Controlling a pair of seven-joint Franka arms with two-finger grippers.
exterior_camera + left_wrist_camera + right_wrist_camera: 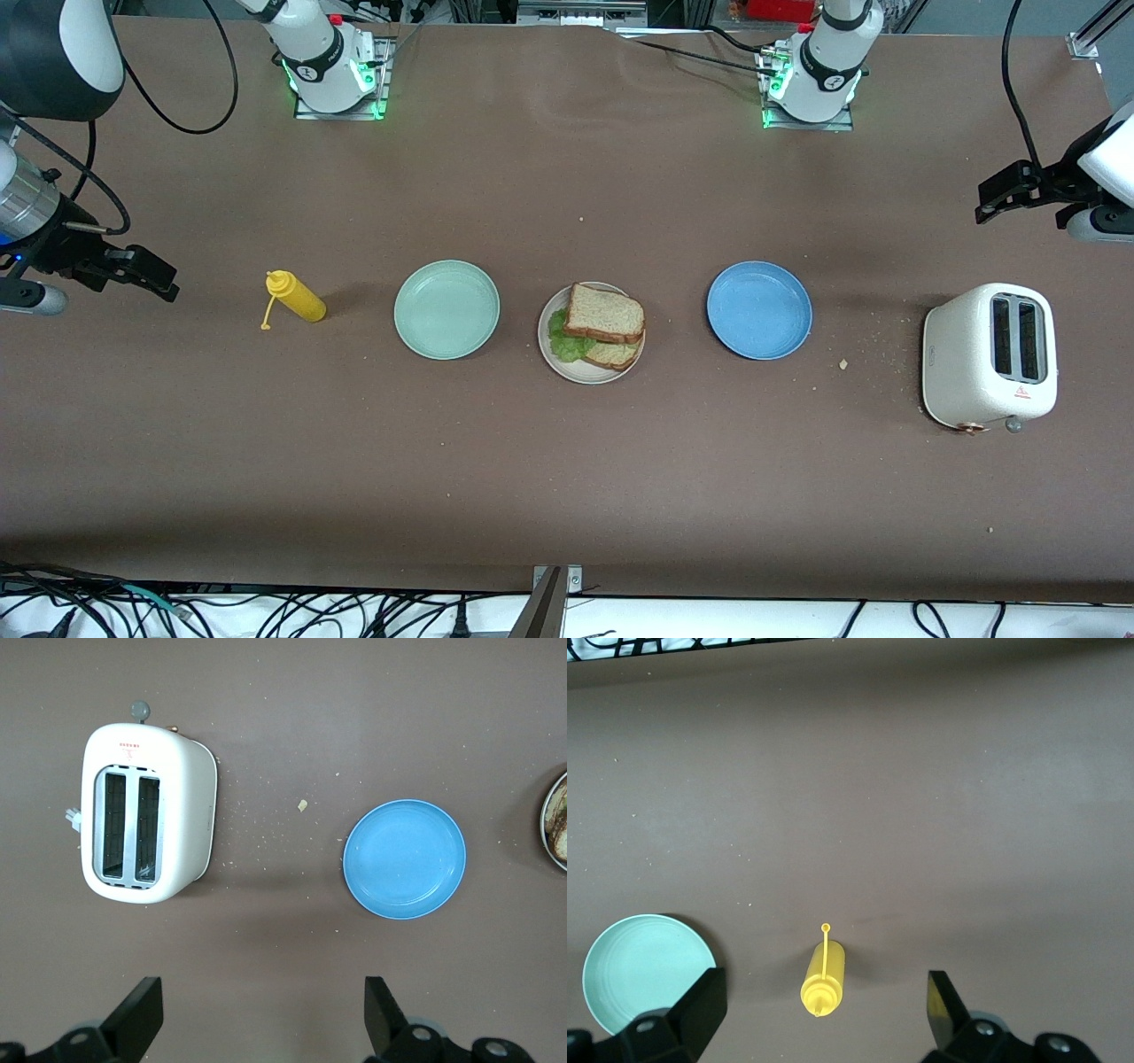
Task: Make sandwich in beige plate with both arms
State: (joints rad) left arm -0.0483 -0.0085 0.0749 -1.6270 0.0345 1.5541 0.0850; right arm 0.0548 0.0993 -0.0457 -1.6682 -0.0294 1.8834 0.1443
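The sandwich (601,326), two bread slices with lettuce between, fills the beige plate (567,368); both grippers (257,1019) (819,1014) hang spread, empty.

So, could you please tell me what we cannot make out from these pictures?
- Sandwich filling: the top bread slice covers it in the front view; only lettuce peeks out.
- Beige plate: cut off by the left wrist view's edge.
- Toaster slots: too dark to see inside.
- Toaster label: too small to read.
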